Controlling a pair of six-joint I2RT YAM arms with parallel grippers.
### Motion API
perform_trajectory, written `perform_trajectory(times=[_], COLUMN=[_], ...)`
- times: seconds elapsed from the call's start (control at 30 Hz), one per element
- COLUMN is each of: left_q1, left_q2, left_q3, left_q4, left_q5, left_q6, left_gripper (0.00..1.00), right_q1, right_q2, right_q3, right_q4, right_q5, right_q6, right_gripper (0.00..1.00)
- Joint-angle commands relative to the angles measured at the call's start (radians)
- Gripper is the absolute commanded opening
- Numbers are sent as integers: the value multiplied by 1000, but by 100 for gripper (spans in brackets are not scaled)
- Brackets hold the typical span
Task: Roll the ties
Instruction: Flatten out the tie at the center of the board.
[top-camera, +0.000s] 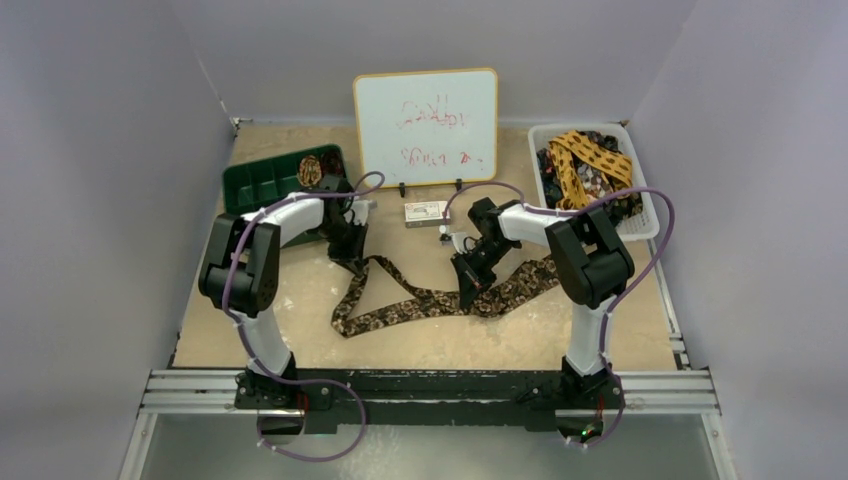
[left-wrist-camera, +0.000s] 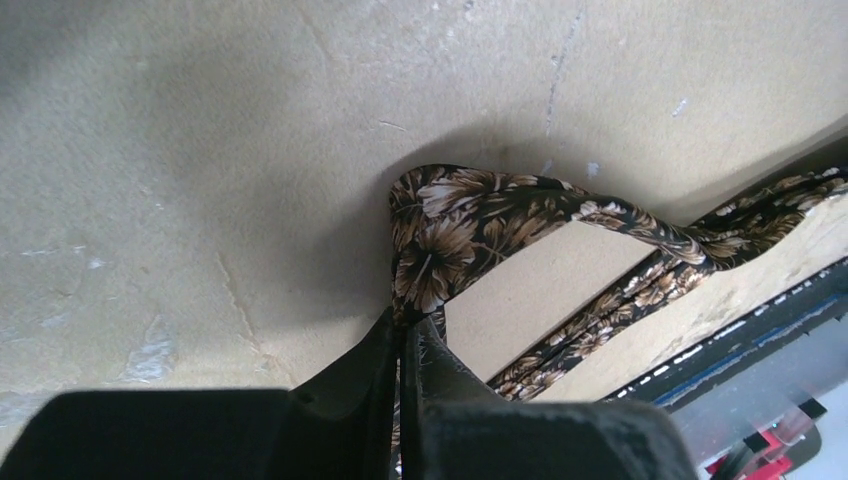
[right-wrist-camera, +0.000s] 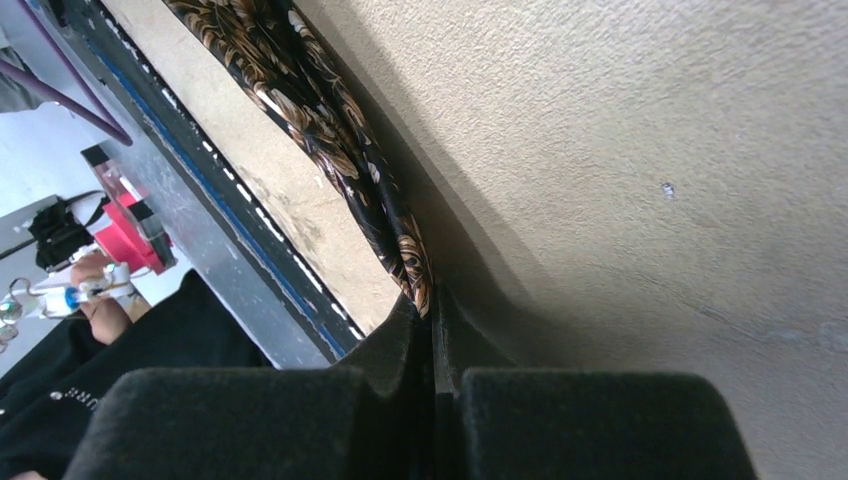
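A long brown mottled tie (top-camera: 420, 303) lies across the middle of the table in a loose V. My left gripper (top-camera: 352, 262) is shut on its narrow left end, where the fabric (left-wrist-camera: 440, 240) folds just past the closed jaws (left-wrist-camera: 408, 325). My right gripper (top-camera: 470, 290) is shut on the tie further right; the fabric (right-wrist-camera: 340, 150) runs away from its closed jaws (right-wrist-camera: 432, 305). A rolled brown tie (top-camera: 311, 170) sits in the green tray (top-camera: 262, 185). Several ties, one mustard yellow (top-camera: 590, 160), fill the white basket (top-camera: 640, 215).
A whiteboard (top-camera: 426, 125) stands at the back centre, a small white box (top-camera: 424, 212) in front of it. Grey walls close in the left, right and back. The metal rail (top-camera: 420, 385) runs along the near edge.
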Motion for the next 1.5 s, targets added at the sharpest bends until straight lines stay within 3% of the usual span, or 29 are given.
perform_trajectory(times=[0.0,0.1,0.2,0.27,0.47,0.57,0.8,1.0,1.2,1.3,1.4,1.43,1.47], left_q1=[2,2,1,-1,-6,-39,-140,-160,-162,-161,-161,-161,-160], left_q2=[-57,-131,-193,-256,-299,-319,-219,-37,15,52,72,61,43], left_q3=[-2,21,68,48,112,42,2,81,90,79,61,52,53], left_q4=[-18,-83,-226,-213,-356,-310,-293,-376,-417,-428,-422,-414,-410], left_q5=[105,207,398,492,559,522,421,303,121,29,-105,-160,-206], left_q6=[12,29,108,95,74,4,-43,-32,-68,-85,-131,-148,-163], left_gripper=[0,0,0,0,0,0,0,0,0,0,13,33,39], right_q1=[-6,-14,-20,-36,-118,-147,-183,-183,-184,-184,-184,-184,-183], right_q2=[-49,-44,-3,22,-58,-69,-72,-81,-110,-114,-138,-159,-181], right_q3=[26,42,96,138,115,83,114,165,111,109,119,123,124], right_q4=[-41,-67,-125,-170,-183,-152,-112,-158,-121,-109,-98,-87,-75], right_q5=[17,-10,-11,-9,-40,-85,12,52,80,93,133,162,190], right_q6=[-9,-50,-111,-143,-112,-72,12,-3,22,34,55,68,85], right_gripper=[0,0,0,0,0,0,0,0,0,13,28,34,36])
